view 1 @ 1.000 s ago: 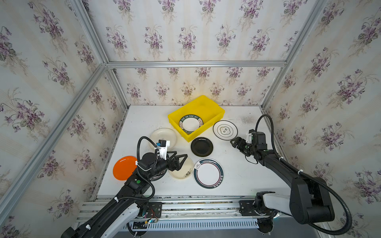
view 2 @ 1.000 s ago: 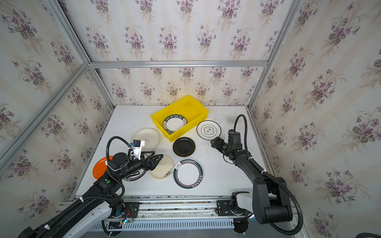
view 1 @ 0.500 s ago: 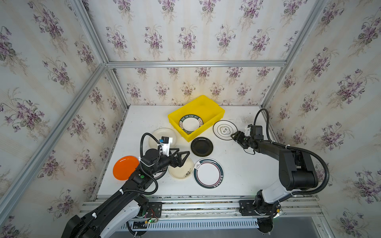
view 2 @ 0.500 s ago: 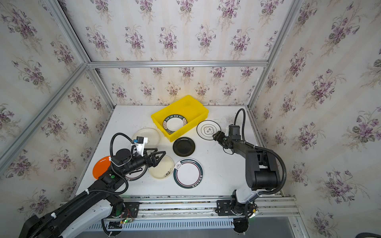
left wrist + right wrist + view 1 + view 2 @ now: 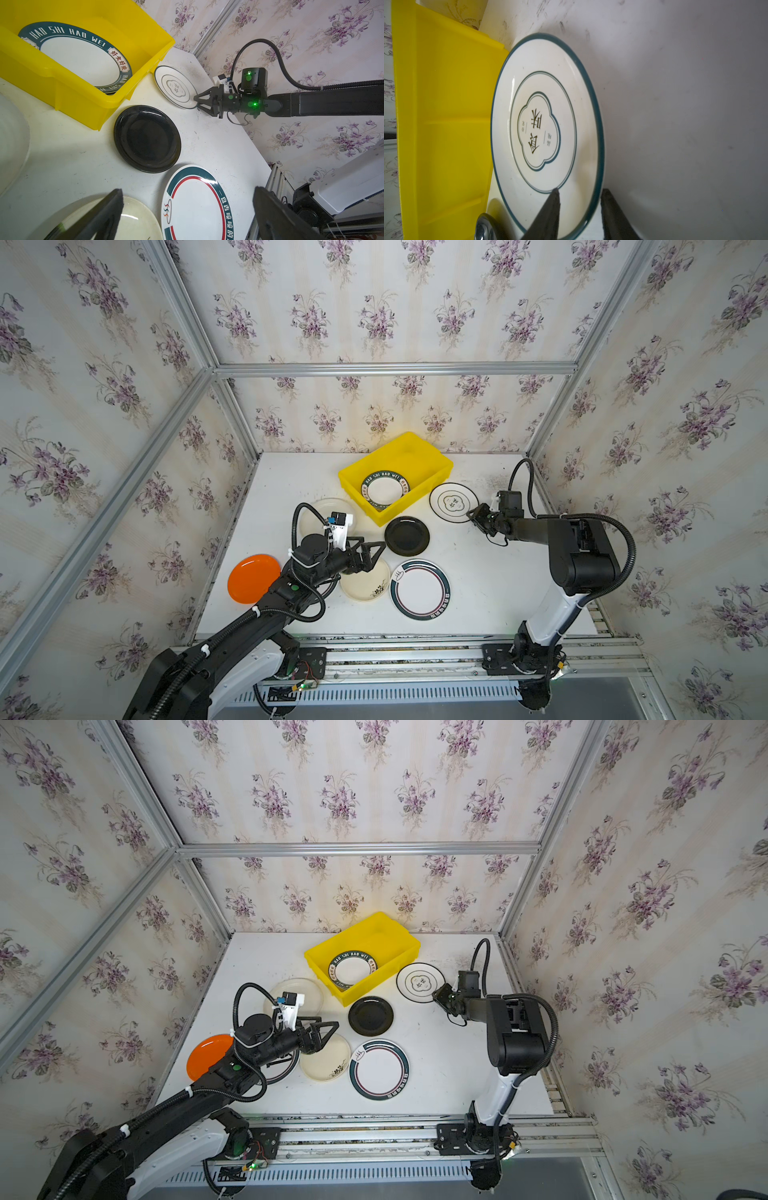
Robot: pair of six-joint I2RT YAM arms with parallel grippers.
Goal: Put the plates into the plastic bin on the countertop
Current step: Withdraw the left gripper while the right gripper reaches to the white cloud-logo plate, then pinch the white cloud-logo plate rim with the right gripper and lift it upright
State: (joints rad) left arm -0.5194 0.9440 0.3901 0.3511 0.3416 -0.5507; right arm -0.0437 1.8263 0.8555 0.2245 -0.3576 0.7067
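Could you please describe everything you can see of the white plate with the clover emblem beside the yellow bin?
The white plate is round, glossy, ceramic-looking, with a thin dark green rim, a thinner inner ring and a clover-shaped outline holding Chinese characters. It lies face up on the countertop, close beside the yellow bin; contact unclear. The right claw straddles its rim; grip uncertain.

Eight plates (image 5: 407, 536), one yellow plastic bin (image 5: 420, 464), two robot arms (image 5: 536, 527)
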